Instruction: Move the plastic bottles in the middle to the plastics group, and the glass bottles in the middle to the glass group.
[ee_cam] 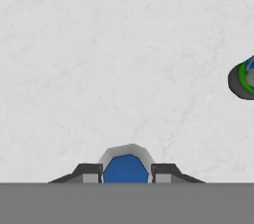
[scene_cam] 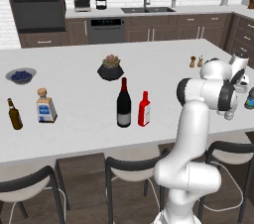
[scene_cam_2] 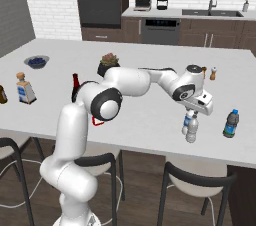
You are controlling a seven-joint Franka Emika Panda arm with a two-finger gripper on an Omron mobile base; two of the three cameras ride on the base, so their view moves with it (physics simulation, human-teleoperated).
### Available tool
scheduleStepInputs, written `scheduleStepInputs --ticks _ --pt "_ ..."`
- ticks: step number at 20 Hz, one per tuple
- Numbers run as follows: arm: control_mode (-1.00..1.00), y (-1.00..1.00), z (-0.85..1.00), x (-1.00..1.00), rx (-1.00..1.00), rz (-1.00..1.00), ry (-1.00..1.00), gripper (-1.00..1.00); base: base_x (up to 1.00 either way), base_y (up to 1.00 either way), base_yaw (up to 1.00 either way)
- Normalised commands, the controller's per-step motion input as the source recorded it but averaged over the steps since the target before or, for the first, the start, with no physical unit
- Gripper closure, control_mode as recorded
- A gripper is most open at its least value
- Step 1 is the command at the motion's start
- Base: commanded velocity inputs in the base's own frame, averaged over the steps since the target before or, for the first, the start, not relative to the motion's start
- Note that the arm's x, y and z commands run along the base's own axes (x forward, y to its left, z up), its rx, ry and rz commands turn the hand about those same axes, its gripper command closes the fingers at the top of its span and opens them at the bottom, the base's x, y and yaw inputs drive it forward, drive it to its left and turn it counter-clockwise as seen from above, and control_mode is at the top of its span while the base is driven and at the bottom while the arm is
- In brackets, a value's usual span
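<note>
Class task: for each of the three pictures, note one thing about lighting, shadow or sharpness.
Left base view: even light, the wine bottle casts no visible shadow. Right base view: no visible shadow lies on the counter under the water bottle. Hand view: flat and shadowless, with the blue cap slightly soft-edged between the gripper tips.

**Colours on the white surface**

The surface (scene_cam: 74,119) is white with faint marbling. The wine bottle (scene_cam: 123,104) is dark with a red foil neck; the slim bottle (scene_cam: 144,109) is bright red. The water bottle (scene_cam_2: 190,126) is clear, its cap blue. The dark bottle (scene_cam_2: 230,123) is dark grey with some blue and green. The beer bottle (scene_cam: 14,114) is brown; the square bottle (scene_cam: 45,106) carries a blue label.
</note>
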Motion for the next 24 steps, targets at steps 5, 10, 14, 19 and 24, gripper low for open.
scheduleStepInputs --ticks 5,10,14,19,24 --pt "-1.0 0.0 -0.22 0.0 0.0 0.0 -0.06 1.0 0.0 0.0 0.0" --pt "-1.0 0.0 -0.14 0.0 0.0 0.0 -0.04 1.0 0.0 0.0 0.0" --pt "-1.0 0.0 0.0 0.0 0.0 0.0 0.0 1.0 0.0 0.0 0.0" --pt "-1.0 0.0 0.0 0.0 0.0 0.0 0.0 1.0 0.0 0.0 0.0" --pt "-1.0 0.0 0.0 0.0 0.0 0.0 0.0 -1.0 0.0 0.0 0.0"
